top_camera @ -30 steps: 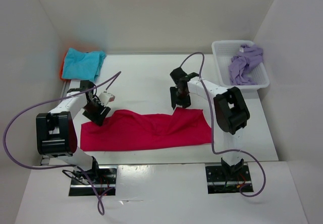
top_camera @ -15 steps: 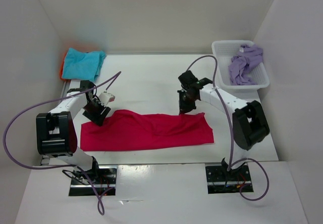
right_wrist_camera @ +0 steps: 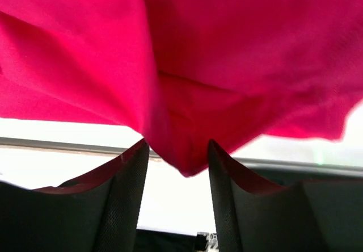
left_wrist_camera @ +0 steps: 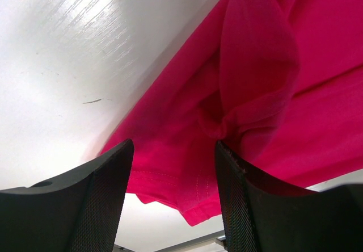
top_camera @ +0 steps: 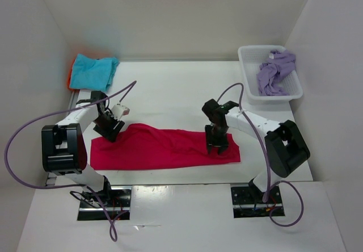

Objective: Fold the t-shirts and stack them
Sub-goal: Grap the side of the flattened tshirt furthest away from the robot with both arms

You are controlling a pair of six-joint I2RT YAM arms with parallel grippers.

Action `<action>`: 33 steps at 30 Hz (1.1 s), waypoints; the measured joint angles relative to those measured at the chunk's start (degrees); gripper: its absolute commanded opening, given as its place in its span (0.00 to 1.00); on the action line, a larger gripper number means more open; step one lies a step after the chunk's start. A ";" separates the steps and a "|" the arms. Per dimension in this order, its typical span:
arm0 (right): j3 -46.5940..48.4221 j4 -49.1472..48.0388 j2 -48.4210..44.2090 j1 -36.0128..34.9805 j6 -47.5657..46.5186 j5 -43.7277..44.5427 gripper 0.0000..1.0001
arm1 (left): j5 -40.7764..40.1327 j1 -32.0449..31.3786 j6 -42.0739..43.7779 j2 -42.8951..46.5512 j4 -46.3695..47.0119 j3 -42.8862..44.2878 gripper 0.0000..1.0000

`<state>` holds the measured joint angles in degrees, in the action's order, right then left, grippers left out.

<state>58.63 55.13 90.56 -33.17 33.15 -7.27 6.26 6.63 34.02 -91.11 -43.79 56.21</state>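
The magenta-red t-shirt [top_camera: 159, 147] lies as a long strip across the front of the table. My left gripper [top_camera: 108, 128] hovers at its far left corner, open; in the left wrist view the hem [left_wrist_camera: 198, 206] shows between the spread fingers of this gripper [left_wrist_camera: 173, 147]. My right gripper [top_camera: 217, 144] is a little above the shirt's right part. Its jaws [right_wrist_camera: 177, 144] stand apart, with a pointed fold of the shirt [right_wrist_camera: 227, 47] hanging into the gap. A turquoise t-shirt [top_camera: 95, 71] lies on an orange one [top_camera: 72, 76] at the back left. The lavender t-shirt [top_camera: 275, 70] is bunched in the basket.
The white mesh basket [top_camera: 245, 70] stands at the back right against the side wall. White walls close in the table on three sides. Purple cables loop from both arms over the table. The near table edge [right_wrist_camera: 57, 144] runs just past the shirt.
My right gripper has swung from the shirt's far edge toward the front, over its right part. The raised hump on that far edge has flattened. The left arm has stayed put.
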 measured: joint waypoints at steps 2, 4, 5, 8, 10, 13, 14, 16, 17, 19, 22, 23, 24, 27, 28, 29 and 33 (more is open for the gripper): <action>0.83 2.14 0.00 -0.11 0.00 1.29 0.53 | 0.00 0.00 0.00 0.00 0.02 0.00 0.67; 2.82 3.58 0.00 -0.24 -0.15 2.40 0.53 | 0.00 0.00 0.00 0.00 0.02 0.00 0.67; 4.22 3.67 0.00 -0.24 -0.26 2.75 0.53 | 0.00 0.00 0.00 0.00 0.04 0.00 0.67; 9.16 2.80 0.42 -0.22 -0.61 3.74 0.53 | 0.00 0.00 0.00 0.00 0.11 -0.09 0.67; 12.61 1.84 2.38 0.33 -0.83 4.20 0.53 | -0.02 0.00 0.00 0.00 0.13 -0.26 0.67; 15.74 -0.92 7.69 1.84 -1.49 4.59 0.50 | -0.04 0.00 0.00 0.00 0.11 -0.35 0.67; 16.20 -2.01 9.90 2.75 -1.66 4.68 0.50 | -0.09 0.00 0.00 0.00 0.15 -0.35 0.67; 16.37 -2.97 13.35 3.87 -2.29 4.70 0.47 | -0.20 0.00 0.00 0.00 0.15 -0.35 0.67; 16.37 -3.26 15.12 4.44 -2.64 4.63 0.45 | -0.31 0.00 0.00 0.00 0.15 -0.35 0.67; 16.37 -3.50 17.51 4.98 -3.19 4.44 0.37 | -0.48 0.00 0.00 0.00 0.20 -0.44 0.67; 16.31 -4.09 18.45 4.92 -4.09 3.17 0.19 | -0.55 0.00 0.00 0.00 0.28 -0.87 0.67; 16.31 -4.33 18.45 4.92 -4.17 2.86 0.15 | -0.55 0.00 -0.02 0.00 0.28 -1.01 0.67; 16.31 -4.72 18.43 4.92 -4.24 2.38 0.11 | -0.55 0.00 0.00 -0.02 0.28 -1.11 0.67; 16.22 -5.27 18.32 4.92 -4.48 1.55 0.01 | -0.61 0.00 0.00 -0.02 0.31 -1.18 0.67; 16.17 -5.42 18.08 4.92 -4.50 1.33 0.01 | -0.61 0.00 0.00 -0.02 0.33 -1.20 0.67; 16.15 -5.51 17.75 4.92 -4.50 1.03 0.01 | -0.63 0.00 0.00 -0.02 0.33 -1.20 0.67; 16.15 -5.68 15.47 4.92 -4.57 0.35 0.01 | -0.66 0.00 0.00 0.00 0.33 -1.20 0.67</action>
<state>74.78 49.45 106.04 -28.25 28.58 -6.92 5.61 6.63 34.02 -91.11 -43.46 55.00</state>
